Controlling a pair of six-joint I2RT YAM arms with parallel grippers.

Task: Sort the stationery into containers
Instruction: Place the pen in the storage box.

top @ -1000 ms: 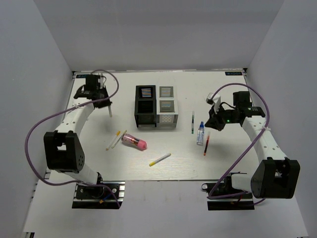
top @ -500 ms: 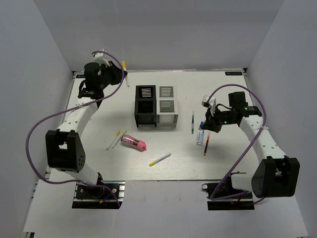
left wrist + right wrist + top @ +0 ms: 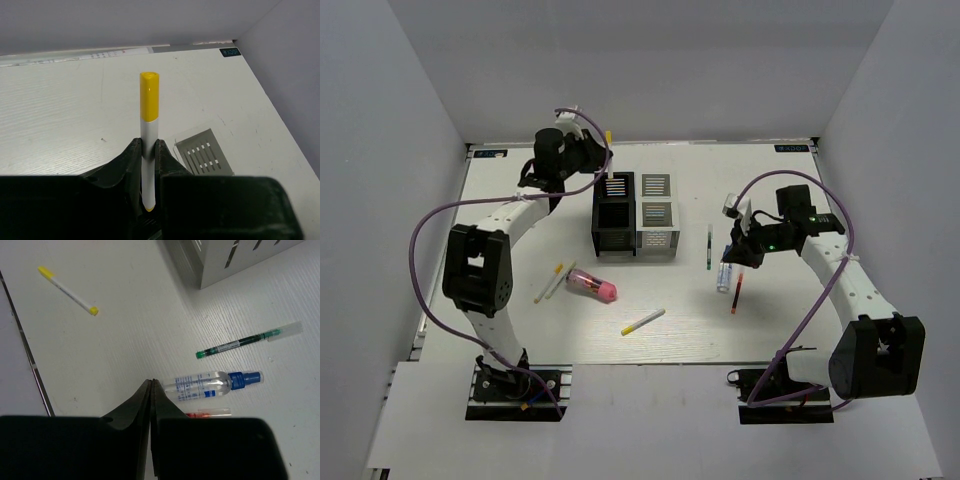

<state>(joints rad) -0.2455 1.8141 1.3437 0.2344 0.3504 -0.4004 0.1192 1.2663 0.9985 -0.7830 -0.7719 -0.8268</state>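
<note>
- White tabletop (image 3: pixel 520 330) is boxed in by plain grey walls (image 3: pixel 380 150) on three sides.
- Two mesh containers are counted, touching side by side: black organizer (image 3: pixel 614 214) and silver organizer (image 3: pixel 657 212).
- Seven loose items are seen lying flat: yellow-tipped pen (image 3: pixel 643 321), two thin pens (image 3: pixel 550 282), pink cylinder (image 3: pixel 591 286), green pen (image 3: pixel 709 247), red pen (image 3: pixel 736 290), blue-capped bottle (image 3: pixel 724 270).
- Left gripper (image 3: pixel 148 150) is clamped on an eighth item, a yellow-capped pen (image 3: pixel 149 125), held upright near the black organizer's far edge.
- Right gripper (image 3: pixel 151 385) is closed on nothing, above the bottle.
</note>
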